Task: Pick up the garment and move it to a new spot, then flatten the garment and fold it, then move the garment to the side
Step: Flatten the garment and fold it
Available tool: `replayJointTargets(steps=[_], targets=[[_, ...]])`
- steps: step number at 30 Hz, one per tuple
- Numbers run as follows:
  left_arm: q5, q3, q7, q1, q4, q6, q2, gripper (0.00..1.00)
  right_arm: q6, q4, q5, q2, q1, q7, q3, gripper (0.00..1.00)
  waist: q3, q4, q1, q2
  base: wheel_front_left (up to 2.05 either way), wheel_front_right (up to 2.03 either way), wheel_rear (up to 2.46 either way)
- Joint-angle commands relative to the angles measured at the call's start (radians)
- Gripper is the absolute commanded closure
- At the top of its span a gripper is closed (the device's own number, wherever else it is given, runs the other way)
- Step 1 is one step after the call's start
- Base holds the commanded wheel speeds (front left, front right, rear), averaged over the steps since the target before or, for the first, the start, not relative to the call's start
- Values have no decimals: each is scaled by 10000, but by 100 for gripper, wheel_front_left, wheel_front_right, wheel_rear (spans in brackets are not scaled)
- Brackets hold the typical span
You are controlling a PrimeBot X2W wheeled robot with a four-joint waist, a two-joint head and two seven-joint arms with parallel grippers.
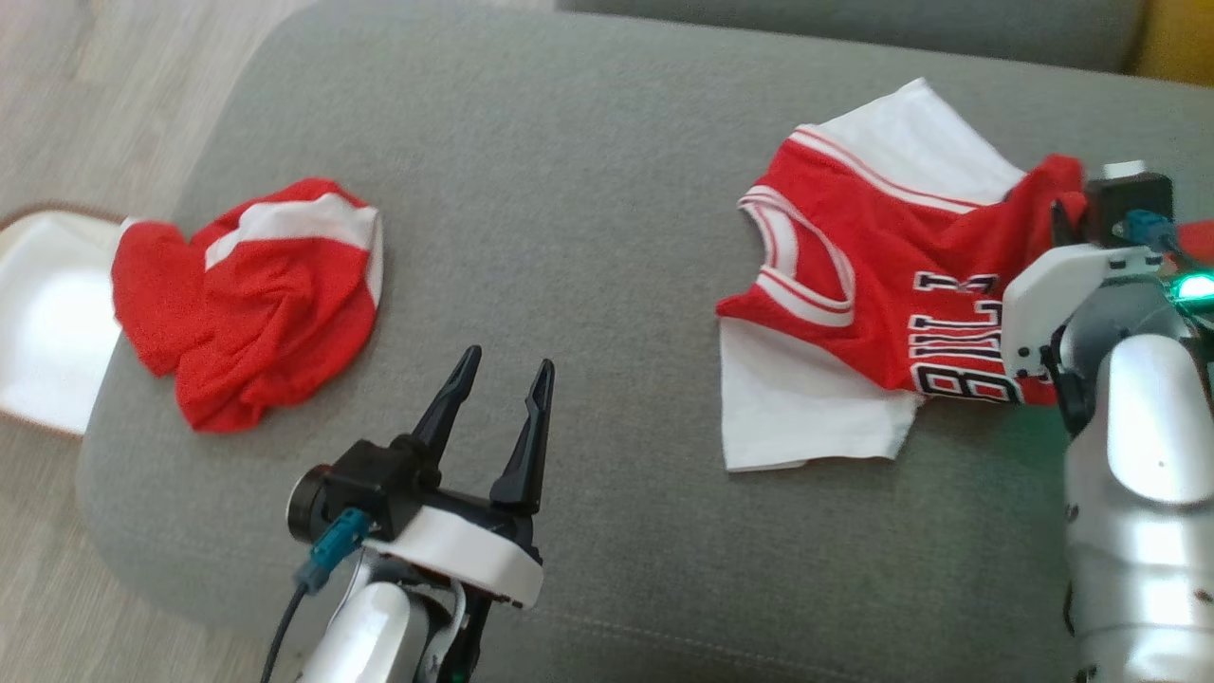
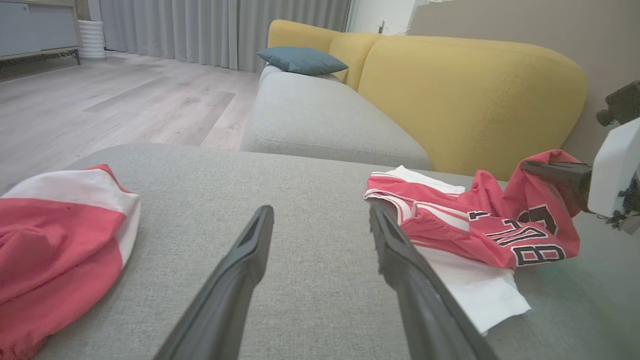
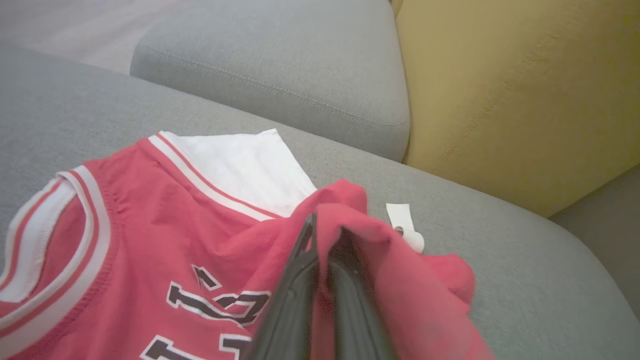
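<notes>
Red jersey point(image 1: 854, 285) pinched by right tool point(image 3: 327, 227) (wrist view: white tag point(image 3: 402, 220)); left tool point(image 1: 507, 360) agape.

Two garments on the ottoman point(image 1: 588, 237): one jersey point(image 1: 873, 275), one crumpled red piece point(image 1: 256, 304), perhaps shorts. Two grippers: left gripper point(image 1: 508, 358), right gripper point(image 3: 326, 239). One cushion point(image 2: 301, 59).
</notes>
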Motion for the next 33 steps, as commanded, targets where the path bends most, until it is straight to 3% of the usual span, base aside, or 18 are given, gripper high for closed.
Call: replayJointTargets(steps=[1,3,4,5,15,19,24,33], targets=[[-73,278,-122,-439,-306,-38,31,0,-7,-26,-305,-76,-545,-179,135,100,248,249,0,-1,0,0,0],[-104,290,-122,-505,-330,-50,31,0,-7,563,-744,-136,-902,-403,-28,100,393,354,0,-1,0,0,0],[-118,291,-122,-534,-344,-58,31,0,-7,798,-996,-193,-1066,-540,-95,70,467,392,0,-1,0,0,0],[-128,288,-122,-563,-363,-65,31,0,-7,1001,-1222,-219,-1239,-722,-196,0,546,420,0,-1,0,0,0],[-116,364,-122,-722,-307,-61,31,0,-7,2849,-1984,-81,-1963,-2030,-969,0,582,179,0,-1,0,0,0],[-84,466,-122,-634,-293,-6,31,0,-7,3087,-1553,-39,-1786,-2861,-1052,0,201,-151,0,-1,0,0,0],[-35,635,-122,-410,-303,74,31,0,-7,3519,-100,-33,-1280,-3694,-152,0,-315,-730,0,-1,0,0,0],[-21,721,-122,2,-446,241,31,0,-7,1188,2394,-31,1177,-4276,921,0,-977,-1622,0,-1,0,0,0]])
